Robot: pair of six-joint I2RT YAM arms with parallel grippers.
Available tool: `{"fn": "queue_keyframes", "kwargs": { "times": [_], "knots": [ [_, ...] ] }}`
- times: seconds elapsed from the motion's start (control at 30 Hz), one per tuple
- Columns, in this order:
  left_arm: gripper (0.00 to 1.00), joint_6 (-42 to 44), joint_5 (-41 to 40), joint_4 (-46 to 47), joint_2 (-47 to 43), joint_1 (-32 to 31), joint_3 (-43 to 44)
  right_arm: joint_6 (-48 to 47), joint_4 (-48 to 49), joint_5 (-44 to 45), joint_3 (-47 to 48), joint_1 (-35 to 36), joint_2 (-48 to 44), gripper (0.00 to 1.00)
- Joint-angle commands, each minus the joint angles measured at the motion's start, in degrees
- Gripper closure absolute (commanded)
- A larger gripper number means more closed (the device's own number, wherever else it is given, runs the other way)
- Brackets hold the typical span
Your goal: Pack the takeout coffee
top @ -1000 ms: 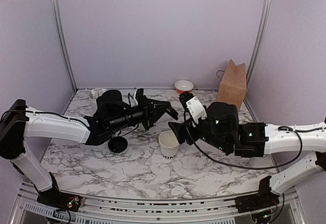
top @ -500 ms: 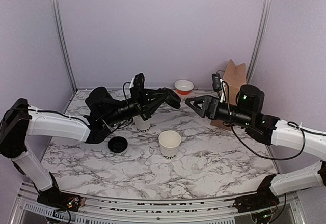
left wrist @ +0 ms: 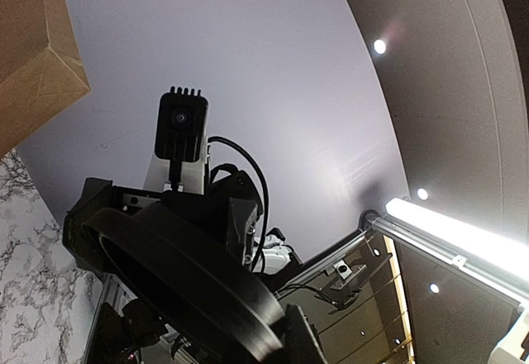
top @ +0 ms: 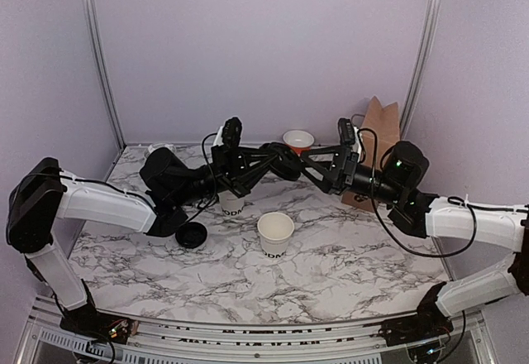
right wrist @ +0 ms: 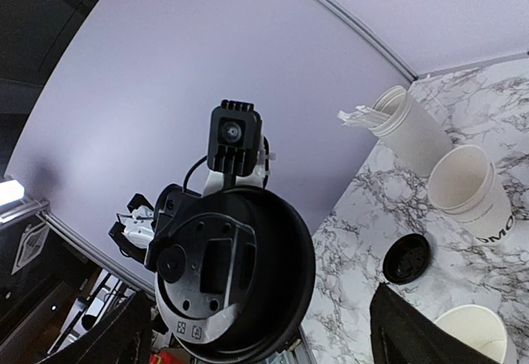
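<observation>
The white paper cup (top: 275, 233) stands upright and open-mouthed near the middle of the marble table (top: 347, 252), dark lettering low on its side, with nothing touching it. Both arms are well above and behind it. A black lid (top: 287, 163) is up in the air there, pinched at its edge by the left gripper (top: 273, 159), whose jaws are drawn narrow on it. From the right wrist the lid's round face is seen at a slant. The right gripper (top: 314, 170) points at it from the other side, jaws spread wide and holding nothing; its fingertips are just beside the lid, and I cannot tell whether they touch.

Down on the table, a second black lid (top: 191, 234) lies flat to the left of the cup, apart from it. A stack of cups (top: 232, 204) with the same lettering stands behind and left of the cup. A tall white holder (right wrist: 409, 128) with packets sits in the far left corner. A small orange bowl (top: 298, 140) is by the back wall, and a brown paper bag (top: 378, 136) stands upright at the far right.
</observation>
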Motion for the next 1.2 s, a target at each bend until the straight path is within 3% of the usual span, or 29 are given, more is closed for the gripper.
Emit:
{"fn": "queue_keyframes", "kwargs": {
  "times": [0.0,0.2,0.5,0.7,0.93,1.17],
  "knots": [
    [0.96,-0.26,2.08,6.66,0.87,-0.78,2.13,7.00,9.72,-3.03,0.26,-0.33,3.34,0.13],
    [0.96,0.37,2.98,6.90,0.70,-1.08,2.41,8.26,9.58,-5.47,3.07,-0.26,5.50,0.14],
    [0.95,0.68,5.49,7.27,1.39,-1.07,3.95,10.50,11.04,-11.09,6.51,1.67,8.24,0.24],
    [0.94,1.12,6.60,7.27,1.13,-1.08,3.97,11.97,12.34,-11.27,7.01,1.77,8.02,0.35],
    [0.91,1.43,6.38,5.72,0.87,-0.82,2.75,11.01,10.95,-12.20,8.67,2.47,8.38,0.57],
    [0.78,1.36,5.30,5.24,0.39,-0.47,1.12,10.62,9.18,-11.29,8.57,2.48,8.14,0.68]
  ]
}}
